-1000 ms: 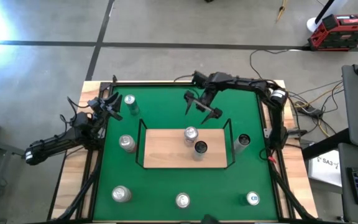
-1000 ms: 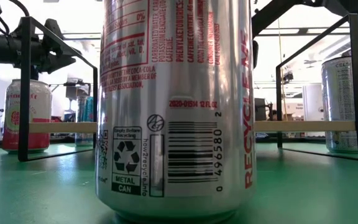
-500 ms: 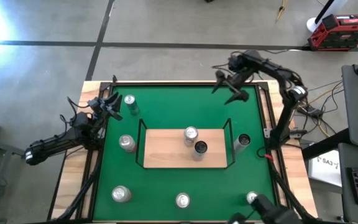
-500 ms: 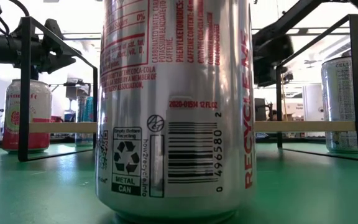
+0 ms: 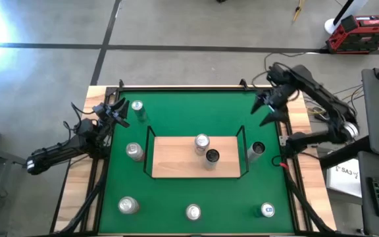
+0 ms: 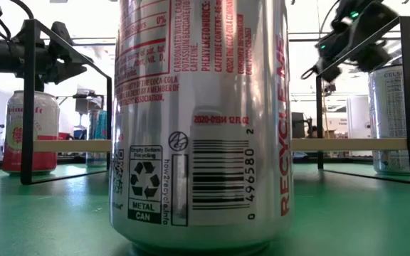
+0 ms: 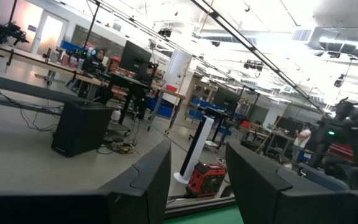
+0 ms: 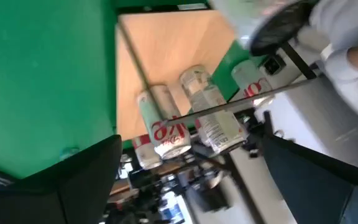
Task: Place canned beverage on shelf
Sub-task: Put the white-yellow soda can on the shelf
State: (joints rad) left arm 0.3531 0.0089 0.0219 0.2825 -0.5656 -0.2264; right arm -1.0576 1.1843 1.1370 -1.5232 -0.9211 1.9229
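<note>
Right pincer [image 5: 269, 109] withdrawn off shelf [image 5: 176, 158], overhead shows eight cans [image 5: 202, 142]

Two thin black robot arms with round joints are seen. Thin black cables are looped along the left black arm [image 5: 61, 150]. A silver ring is seen near the elbow of the right black arm [image 5: 321, 105]. Each arm is ended by two flat, dark, pointed fingers [image 7: 142, 180].

A red toolbox [image 5: 362, 33] sits on the grey floor beyond the green felt tabletop [image 5: 176, 112]
</note>
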